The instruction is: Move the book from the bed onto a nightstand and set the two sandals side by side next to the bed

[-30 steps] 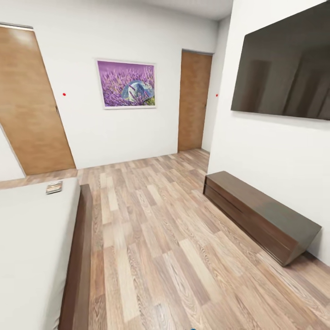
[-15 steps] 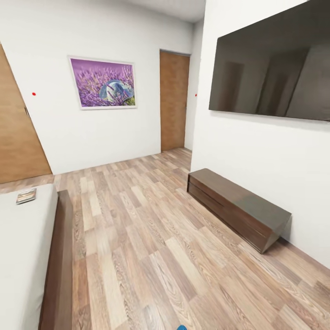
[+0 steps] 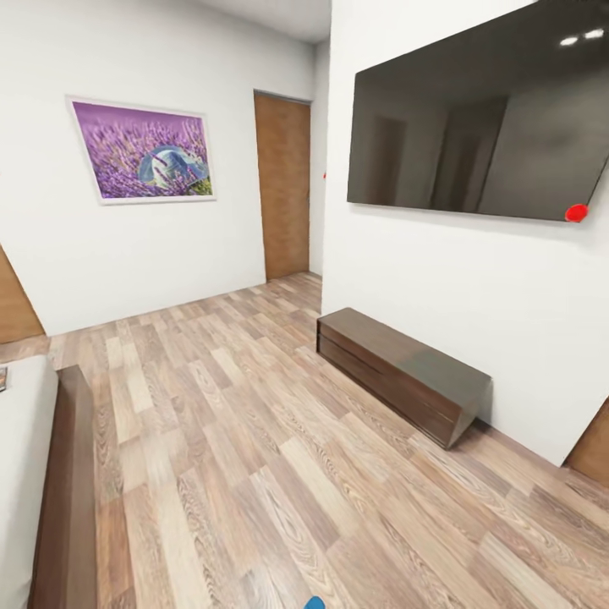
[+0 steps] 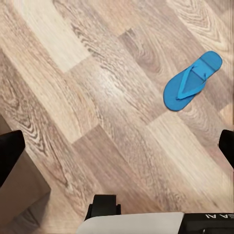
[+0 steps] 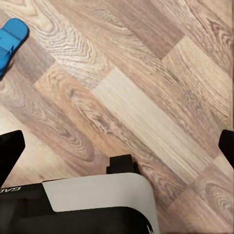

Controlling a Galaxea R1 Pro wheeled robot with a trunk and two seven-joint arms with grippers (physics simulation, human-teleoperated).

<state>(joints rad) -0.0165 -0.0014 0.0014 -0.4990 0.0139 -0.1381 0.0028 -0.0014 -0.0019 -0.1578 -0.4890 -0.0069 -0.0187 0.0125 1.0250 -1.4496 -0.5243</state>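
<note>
In the bedroom, the head view looks across the wood-plank floor [image 3: 254, 440] toward a white wall bearing the lavender painting [image 3: 142, 150] and a brown wooden door [image 3: 284, 188]. The bed [image 3: 21, 474] shows at the left edge with its grey mattress and dark wooden frame [image 3: 66, 499], and a sliver of the book [image 3: 2, 378] lies on the mattress at the far end of what shows, cut off by the picture's edge. A long low dark cabinet [image 3: 397, 372] stands against the right-hand wall beneath a large dark wall-mounted screen [image 3: 482, 135]. A bit of blue sandal [image 3: 315, 603] peeks in at the bottom edge of the head view. In the left wrist view, a sandal [image 4: 191, 81] lies flat on the floor, strap side up, well ahead of the left jaws [image 4: 117, 146] and off toward one fingertip; those jaws are spread wide with nothing between them. In the right wrist view, the tip of a blue sandal [image 5: 9, 41] lies on the floor far ahead of the right jaws [image 5: 117, 141] and outside one fingertip [image 5: 9, 151]; these jaws too stand wide apart over bare planks.
</note>
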